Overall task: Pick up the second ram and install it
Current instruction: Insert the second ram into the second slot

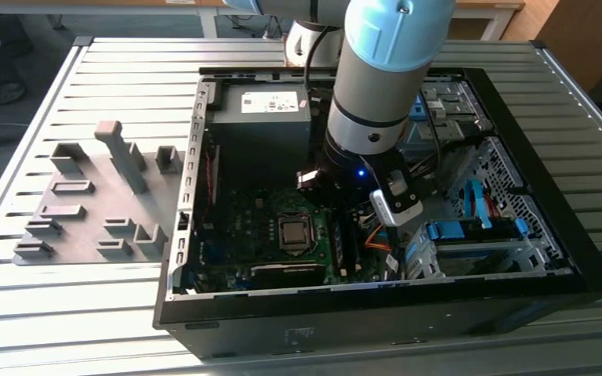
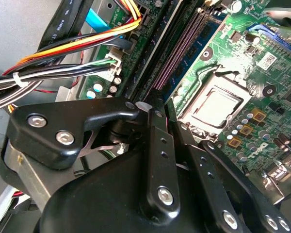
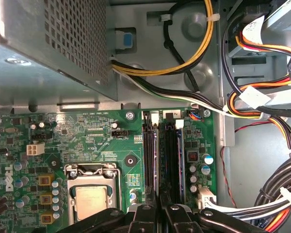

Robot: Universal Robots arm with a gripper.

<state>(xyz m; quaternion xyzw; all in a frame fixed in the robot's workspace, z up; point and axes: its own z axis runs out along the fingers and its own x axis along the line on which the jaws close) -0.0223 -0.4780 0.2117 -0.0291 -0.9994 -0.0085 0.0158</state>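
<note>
Second wrist view brings the hand (image 2: 157,121) closest: its black fingers (image 2: 161,145) stand almost together, over the long memory slots (image 2: 184,46) of the motherboard (image 2: 242,43). Between the fingers a thin dark edge shows, which I judge to be the second ram (image 2: 156,104), held upright, but so little of it is visible that I cannot be sure the hand really grips it. In the first wrist view the fingertips (image 3: 157,213) sit at the near end of the slots (image 3: 160,155), and one slot beside them seems already filled with a stick. Just beside the slots is the processor socket (image 3: 89,194), and behind it the grey power supply (image 3: 53,43) with bundles of coloured cables (image 3: 262,53) running near.

To do this step well, I think the stick must be parallel with the free slot, with its notch matching, and pushed straight down with equal force on both ends, so that the white latches (image 3: 154,116) close. The cables should not be caught.

Farther away, in the exterior view, the arm (image 1: 385,70) reaches down into the open computer case (image 1: 375,305), which lies on the slatted worktop (image 1: 123,313); grey holder blocks (image 1: 92,204) stand on the exterior view's left.
</note>
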